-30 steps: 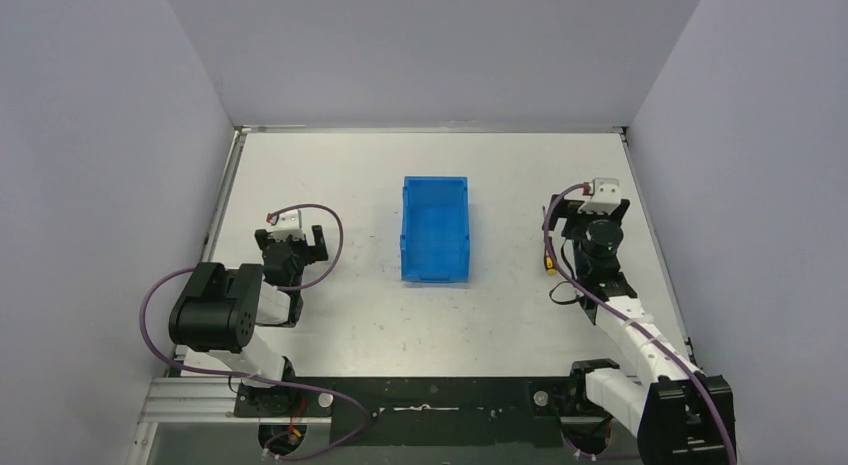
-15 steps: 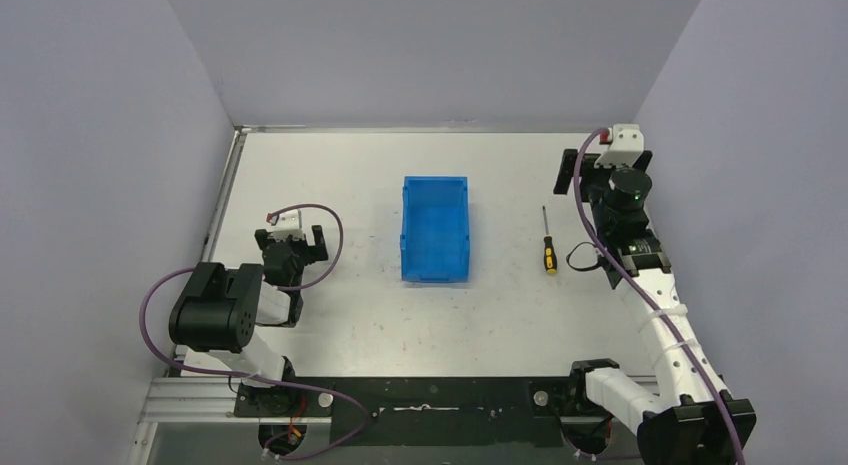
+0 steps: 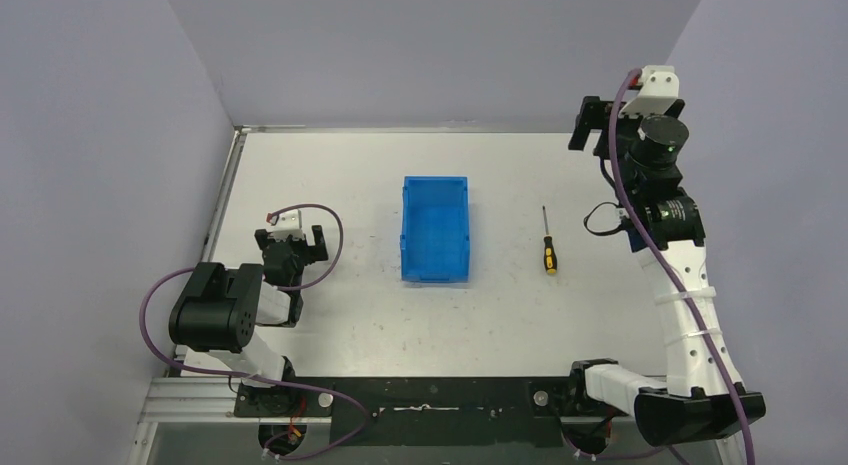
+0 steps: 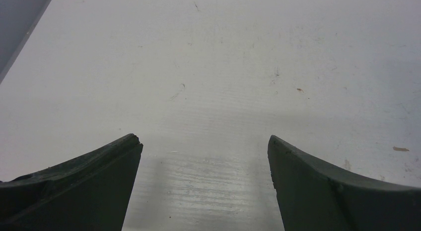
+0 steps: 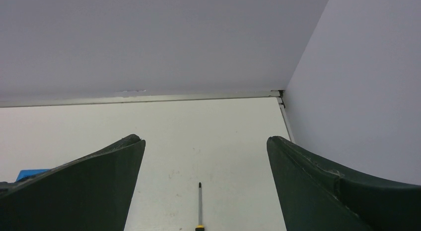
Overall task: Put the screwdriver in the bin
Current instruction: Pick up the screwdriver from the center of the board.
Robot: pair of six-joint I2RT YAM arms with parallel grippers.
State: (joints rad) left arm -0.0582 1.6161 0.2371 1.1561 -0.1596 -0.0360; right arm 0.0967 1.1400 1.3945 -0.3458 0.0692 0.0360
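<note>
Black-and-yellow, the screwdriver (image 3: 548, 243) lies flat on the table (image 3: 330, 185), just right of the bin (image 3: 435, 230). It looks light, stiff and prone to roll, so I'd pinch the fat handle. The right gripper (image 5: 204, 139) and left gripper (image 4: 203, 137) are spread apart and empty.

There is one screwdriver (image 3: 547, 243), one blue open-top bin (image 3: 435, 230) and one worktop (image 3: 340, 185). There are two robot arms, the left arm (image 3: 225, 315) and the right arm (image 3: 680, 285). There are two grippers, the left gripper (image 4: 203, 141) and the right gripper (image 5: 204, 140), each with two jaws.
</note>
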